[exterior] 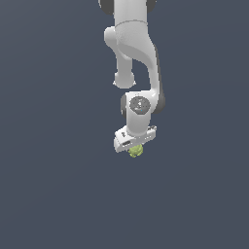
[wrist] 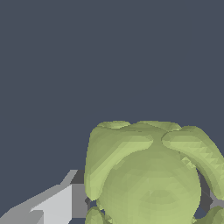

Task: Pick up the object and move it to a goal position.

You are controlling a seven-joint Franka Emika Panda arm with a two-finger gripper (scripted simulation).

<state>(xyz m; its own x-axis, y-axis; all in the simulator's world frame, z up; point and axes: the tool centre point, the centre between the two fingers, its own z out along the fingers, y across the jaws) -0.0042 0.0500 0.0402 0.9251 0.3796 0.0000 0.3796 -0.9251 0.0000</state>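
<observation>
The object point(exterior: 135, 151) is a small yellow-green lumpy ball, seen just under the white hand in the exterior view. My gripper point(exterior: 135, 147) points down and its jaws stand on either side of the ball. In the wrist view the ball point(wrist: 148, 175) is very large and fills the gap between the grey fingers point(wrist: 57, 205), touching the one that shows beside it. A sliver of the other finger shows on the ball's far side. The gripper is shut on the ball.
The white arm point(exterior: 133, 48) reaches down from the top of the exterior view. Around it there is only a plain dark grey-blue surface point(exterior: 48, 194), with no other objects or edges in sight.
</observation>
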